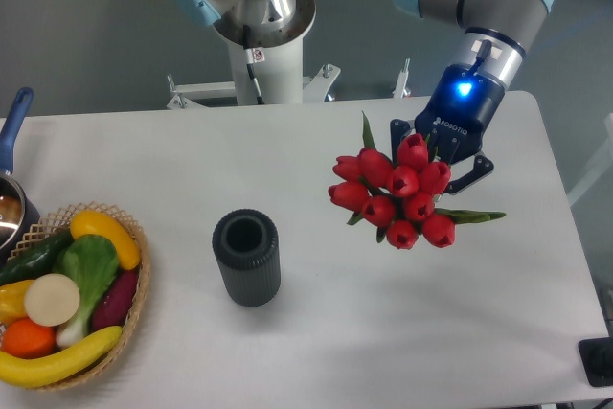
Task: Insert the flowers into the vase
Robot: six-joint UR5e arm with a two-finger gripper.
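nine or so red buds make up the flowers (397, 193), right of centre, pinched by the end effector (450, 152). they look light and soft; the hidden stems seem the safest hold. the vase (247, 257) stands left on the bench (316, 352).

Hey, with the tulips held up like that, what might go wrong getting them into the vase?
The tulips hang well right of the vase, so a long carry could loosen them in the gripper. The bunch looks wider than the vase's mouth, so stems may miss or catch the rim. The vase stands free on the table; a sideways push could tip it.
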